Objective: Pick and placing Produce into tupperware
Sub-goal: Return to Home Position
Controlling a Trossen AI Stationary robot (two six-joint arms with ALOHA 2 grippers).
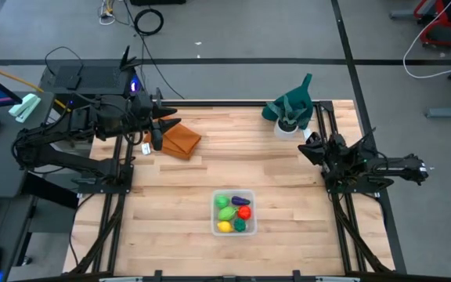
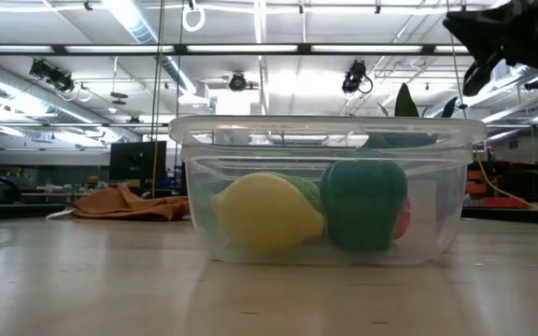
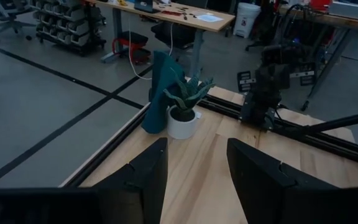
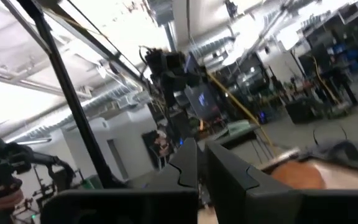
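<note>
Seemingly done: the produce sits inside the tupperware; left gripper apart, right gripper together, both empty.

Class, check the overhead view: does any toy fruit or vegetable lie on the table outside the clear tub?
No, the produce all sits inside the tupperware; none shows on the wooden table.

I see the tupperware on the surface, near the front edge and about midway across, with the produce inside it. A folded cloth lies at the back left, just beside my left tool. A potted plant with a draped cloth stands at the back right, near my right tool.
</note>
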